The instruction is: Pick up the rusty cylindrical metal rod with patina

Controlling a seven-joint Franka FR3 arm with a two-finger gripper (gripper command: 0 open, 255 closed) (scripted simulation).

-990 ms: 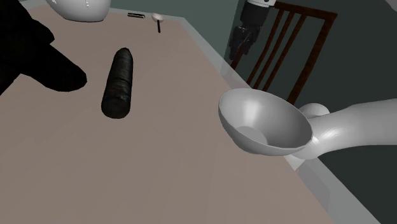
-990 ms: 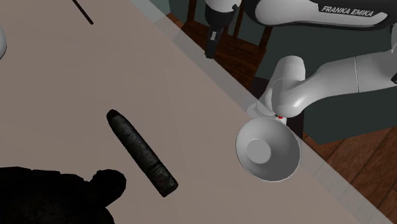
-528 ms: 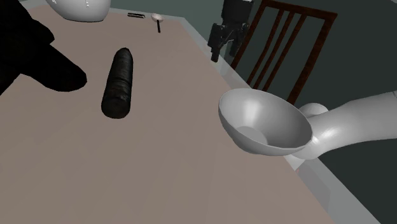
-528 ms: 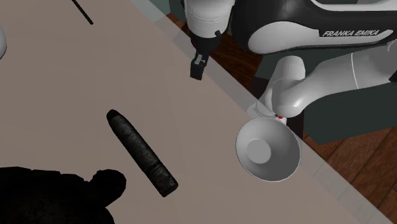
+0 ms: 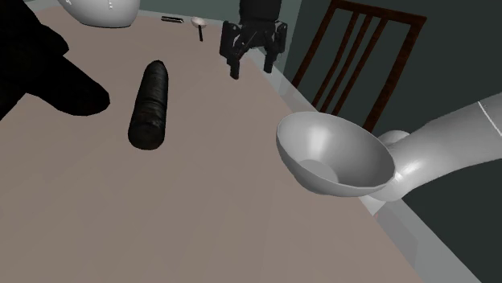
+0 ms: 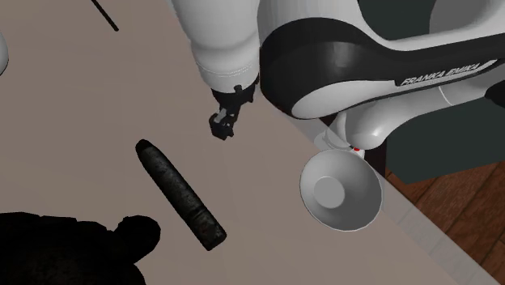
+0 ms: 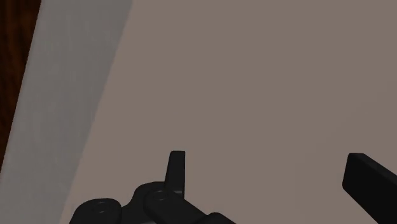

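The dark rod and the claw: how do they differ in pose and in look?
The rod lies flat on the table; the claw hangs above the table, fingers down. The rod is one thick, rough cylinder; the claw has two thin fingers, standing apart. Both are dark.

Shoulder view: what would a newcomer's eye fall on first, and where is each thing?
The dark, rough rod lies on the brownish table, toward the shoulder view's left. The black gripper hangs above the table near its edge, fingers apart, to the rod's right in that view. A wooden chair stands beyond that edge.
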